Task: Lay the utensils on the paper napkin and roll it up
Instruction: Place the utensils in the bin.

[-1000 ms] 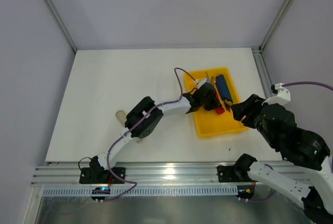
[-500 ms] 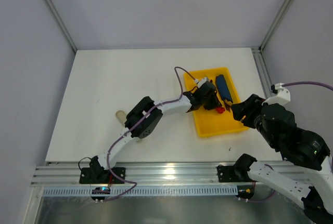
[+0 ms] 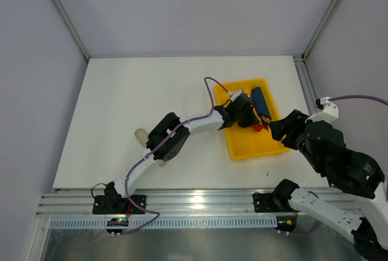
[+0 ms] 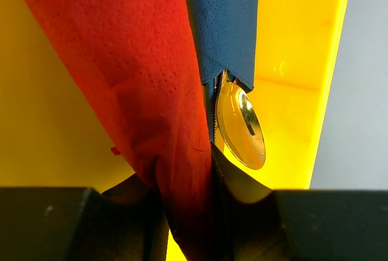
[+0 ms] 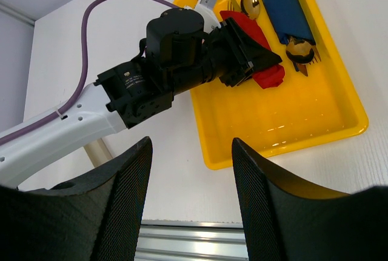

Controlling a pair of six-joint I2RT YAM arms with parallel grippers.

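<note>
Inside the yellow tray (image 3: 242,150), my left gripper (image 3: 250,120) is shut on the red paper napkin (image 3: 257,128). In the left wrist view the napkin (image 4: 139,73) runs as a bunched strip between the black fingers (image 4: 242,185) and fills the gap of the gripper (image 4: 185,179). A shiny gold spoon bowl (image 4: 242,125) lies just right of it, under a dark-blue oblong (image 4: 224,19). The right wrist view shows the napkin's end (image 5: 267,78) past the left jaws and gold utensil ends (image 5: 250,3) in the tray (image 5: 285,134). My right gripper (image 5: 191,146) is open and holds nothing, near the tray's right side.
The dark-blue oblong (image 3: 260,100) lies along the tray's far right part. A pale beige sleeve (image 3: 140,134) rests on the white table left of the left arm's elbow. A metal rail (image 3: 194,203) runs along the near table edge. Frame posts stand at the back corners.
My left gripper has stayed in place, the red napkin still between its fingers. The right arm has not moved.
</note>
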